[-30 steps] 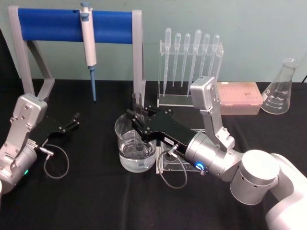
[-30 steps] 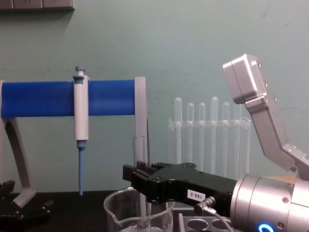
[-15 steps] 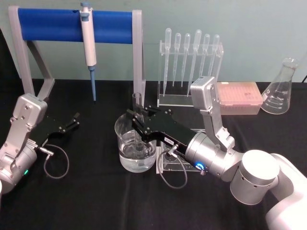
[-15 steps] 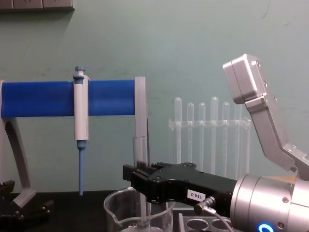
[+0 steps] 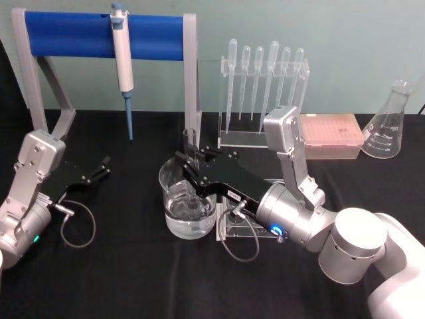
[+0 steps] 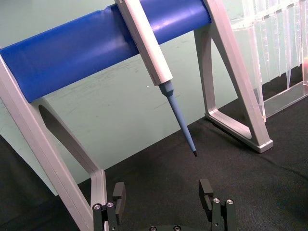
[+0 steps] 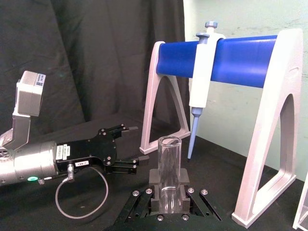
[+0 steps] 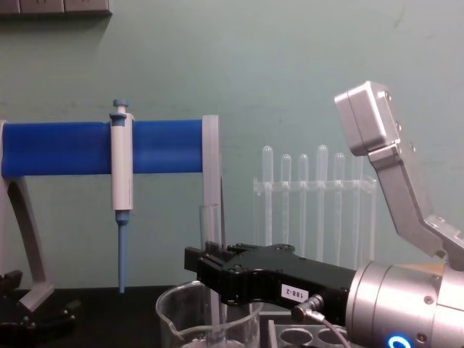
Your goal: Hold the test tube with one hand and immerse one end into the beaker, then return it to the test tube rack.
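Over the beaker: the right gripper (image 5: 189, 174) reaches in from the robot's right, level above the rim, with its white label facing up and forward.
Right fingers: pinched on the test tube (image 5: 190, 143) around its middle; in the right wrist view the black pads (image 7: 155, 188) press on the glass from both sides.
Test tube: upright, open rim on top and clear of the gripper, lower end down inside the beaker (image 5: 174, 222) and reaching into the clear liquid there.
Beaker: on the black worktop (image 5: 133, 279) at the centre, just beside the test tube rack (image 5: 236, 229), which lies under the right wrist.
Left gripper (image 5: 103, 167): low over the worktop on the robot's left, well apart from the beaker.
Left fingers: spread wide with nothing between them.
Behind: a blue-barred stand (image 5: 73, 33) carrying a micropipette (image 5: 121, 60), a clear rack of plastic pipettes (image 5: 262, 86), a pink tip box (image 5: 329, 133) and a conical flask (image 5: 388, 126).
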Tool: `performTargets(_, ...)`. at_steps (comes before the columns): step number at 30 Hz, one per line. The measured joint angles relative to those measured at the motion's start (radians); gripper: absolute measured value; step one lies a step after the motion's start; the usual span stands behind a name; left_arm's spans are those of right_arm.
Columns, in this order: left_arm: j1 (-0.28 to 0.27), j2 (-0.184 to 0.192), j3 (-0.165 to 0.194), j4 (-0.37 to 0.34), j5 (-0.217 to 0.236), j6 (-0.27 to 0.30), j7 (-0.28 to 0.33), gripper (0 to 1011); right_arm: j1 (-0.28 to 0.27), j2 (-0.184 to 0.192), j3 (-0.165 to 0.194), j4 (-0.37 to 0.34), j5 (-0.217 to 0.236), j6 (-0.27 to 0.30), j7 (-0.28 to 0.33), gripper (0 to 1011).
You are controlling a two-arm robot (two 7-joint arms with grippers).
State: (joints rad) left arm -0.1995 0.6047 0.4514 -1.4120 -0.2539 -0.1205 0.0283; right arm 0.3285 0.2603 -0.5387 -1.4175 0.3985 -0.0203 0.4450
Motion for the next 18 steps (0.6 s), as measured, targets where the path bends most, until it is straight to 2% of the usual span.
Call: performTargets(18, 0.0, 0.0, 0.0, 0.0, 0.0, 0.0, 0.0, 1000, 0.0, 0.0, 0.0, 0.0, 0.0, 0.0, 0.0, 225)
